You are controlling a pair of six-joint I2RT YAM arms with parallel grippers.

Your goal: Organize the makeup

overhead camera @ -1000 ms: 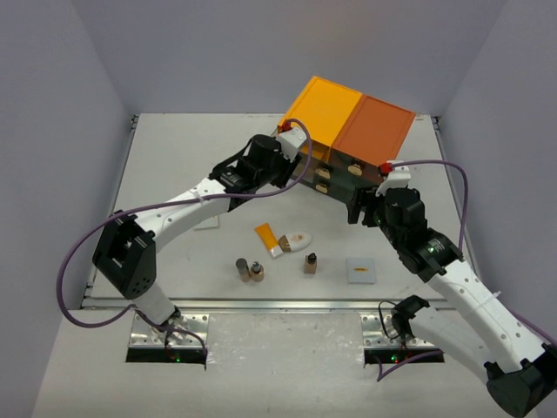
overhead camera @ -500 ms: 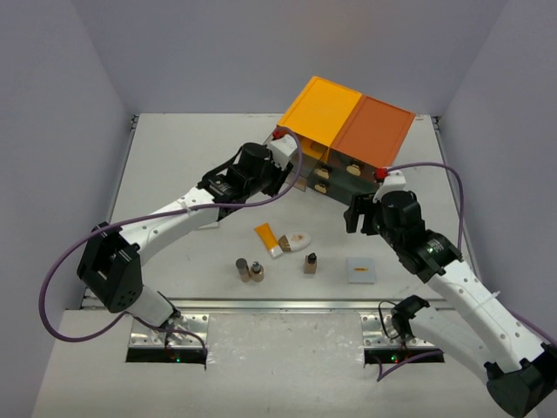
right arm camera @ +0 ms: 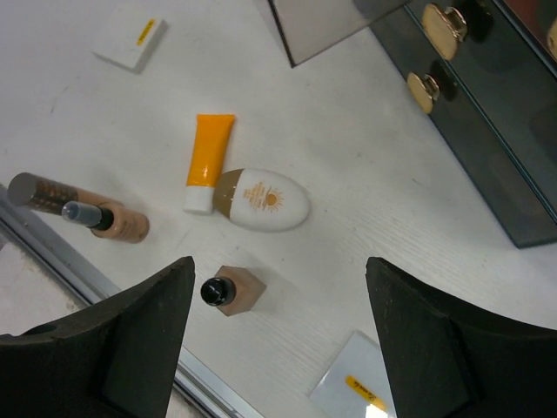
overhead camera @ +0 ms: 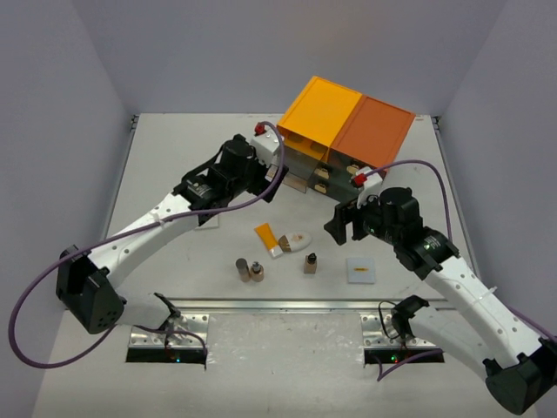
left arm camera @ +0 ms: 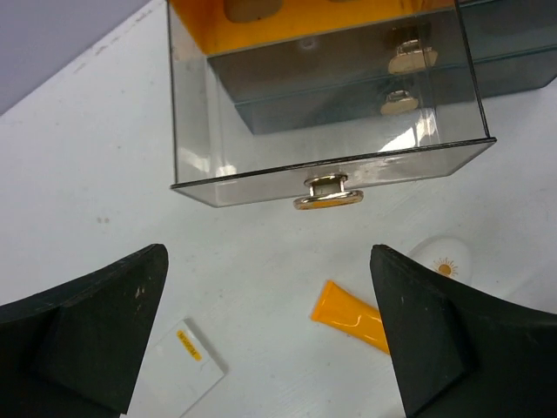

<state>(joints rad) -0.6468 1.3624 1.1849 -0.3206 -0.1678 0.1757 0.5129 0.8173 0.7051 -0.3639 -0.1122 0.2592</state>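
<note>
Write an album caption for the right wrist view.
Open right gripper above an orange tube, a white oval case and a small brown bottle, drawer chest alongside.

orange tube (left arm camera: 348, 315): end behind left pincer finger (left arm camera: 452, 348) | white oval piece (left arm camera: 444, 261): partly hidden

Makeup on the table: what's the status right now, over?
Left gripper open, empty, facing pulled-out clear drawer. Right gripper open, empty, above orange tube and white oval piece. Both lie loose on table. Nothing in the way.
</note>
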